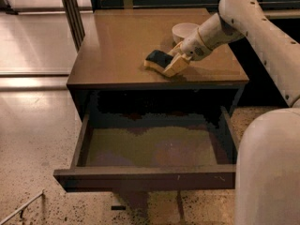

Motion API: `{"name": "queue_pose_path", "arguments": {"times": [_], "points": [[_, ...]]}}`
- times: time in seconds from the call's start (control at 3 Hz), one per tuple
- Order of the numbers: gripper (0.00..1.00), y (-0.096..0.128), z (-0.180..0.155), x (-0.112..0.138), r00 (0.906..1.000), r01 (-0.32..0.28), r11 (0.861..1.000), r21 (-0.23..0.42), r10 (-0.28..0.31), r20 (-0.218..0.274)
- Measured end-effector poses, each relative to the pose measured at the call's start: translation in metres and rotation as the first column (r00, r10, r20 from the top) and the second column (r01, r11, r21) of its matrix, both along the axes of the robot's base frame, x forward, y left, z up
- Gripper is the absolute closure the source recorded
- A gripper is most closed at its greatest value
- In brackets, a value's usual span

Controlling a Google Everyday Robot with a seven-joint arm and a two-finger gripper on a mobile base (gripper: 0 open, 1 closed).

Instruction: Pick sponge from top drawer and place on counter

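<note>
Sponge sat pinched in the claw, low over the tabletop near its front edge, right of centre. Let go carelessly this close to the edge, it could tip off into the open top drawer below.

Foam-pad hand on sl. glossy counter

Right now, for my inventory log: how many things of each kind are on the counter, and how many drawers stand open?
Sponges: 1, the sponge, on the counter at the claw.
Bowls: 1, the white bowl, behind the claw.
Open drawers: 1, the top drawer.
Total: 3.
</note>
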State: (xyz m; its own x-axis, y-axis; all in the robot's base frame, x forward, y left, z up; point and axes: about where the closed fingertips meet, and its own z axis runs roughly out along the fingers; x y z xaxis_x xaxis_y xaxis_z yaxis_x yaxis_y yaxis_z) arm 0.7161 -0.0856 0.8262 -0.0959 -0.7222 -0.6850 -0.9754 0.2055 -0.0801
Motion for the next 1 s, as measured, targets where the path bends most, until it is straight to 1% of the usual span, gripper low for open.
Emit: {"name": "queue_pose_path", "arguments": {"times": [0.33,0.67,1.0], "points": [[0.81,0.0003,-0.0012,0.0007,1.0000,0.000,1.000,0.001,0.000,-0.001],[0.59,0.0004,-0.0013,0.0007,1.0000,0.000,1.000,0.001,0.000,-0.001],[0.34,0.0004,-0.0013,0.0007,1.0000,0.000,1.000,0.001,0.000,-0.001]]}}
